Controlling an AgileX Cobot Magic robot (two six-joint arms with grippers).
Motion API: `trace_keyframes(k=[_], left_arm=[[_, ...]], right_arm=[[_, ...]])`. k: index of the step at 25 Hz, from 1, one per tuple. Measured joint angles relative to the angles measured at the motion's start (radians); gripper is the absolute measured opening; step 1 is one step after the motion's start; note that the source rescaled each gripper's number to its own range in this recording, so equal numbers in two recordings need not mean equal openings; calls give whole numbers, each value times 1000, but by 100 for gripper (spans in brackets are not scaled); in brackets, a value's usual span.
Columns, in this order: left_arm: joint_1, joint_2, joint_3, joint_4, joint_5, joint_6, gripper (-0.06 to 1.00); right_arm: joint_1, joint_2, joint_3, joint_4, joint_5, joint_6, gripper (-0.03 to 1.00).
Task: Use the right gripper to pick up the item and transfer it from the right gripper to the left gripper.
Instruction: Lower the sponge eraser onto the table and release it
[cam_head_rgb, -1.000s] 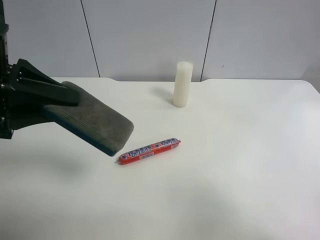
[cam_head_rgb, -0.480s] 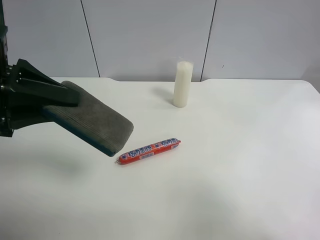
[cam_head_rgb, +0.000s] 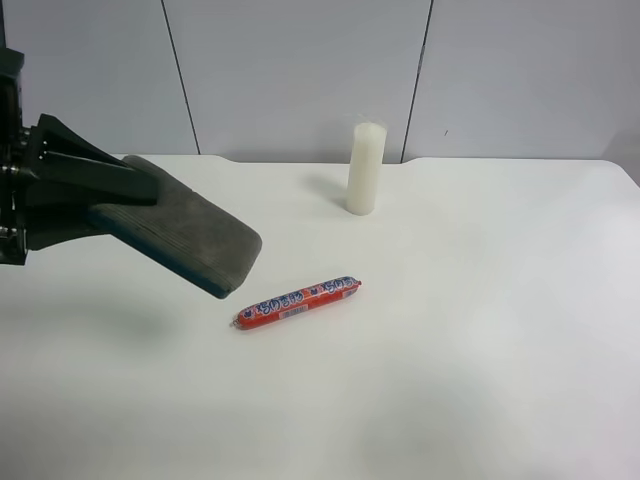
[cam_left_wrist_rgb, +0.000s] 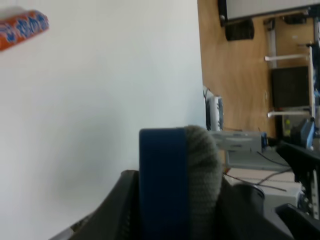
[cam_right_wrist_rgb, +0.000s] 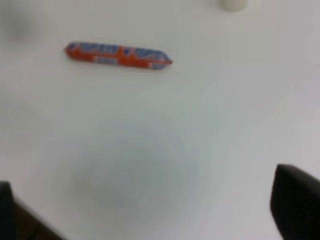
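The left gripper (cam_head_rgb: 125, 205) is clamped across one end of the item (cam_head_rgb: 195, 235), which hangs clear of the table beside the sausage stick (cam_head_rgb: 297, 302). Judged light, with a soft, grippy felt face and a stiffer base. Long axis slopes down, free end toward the stick. The right gripper (cam_right_wrist_rgb: 150, 205) jaws stand apart, empty.

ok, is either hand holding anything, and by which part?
Left hand clamps the flat dark grey felt-topped, blue-based block at one end, across its felt and blue faces; the rest juts out free. Right hand open, empty.
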Motion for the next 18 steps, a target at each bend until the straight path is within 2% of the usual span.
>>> trace_keyframes(k=[7,13,18], left_arm=[[0,0,0,27,-100,2,0],[0,14,0,43,-290,3,0],[0,132,-1,42,-423,3,0]], right_arm=[[-188,-72,0,0,0,1,98],[-209,-72,0,1,0,1,98],[-209,-72,0,1,0,1,98]])
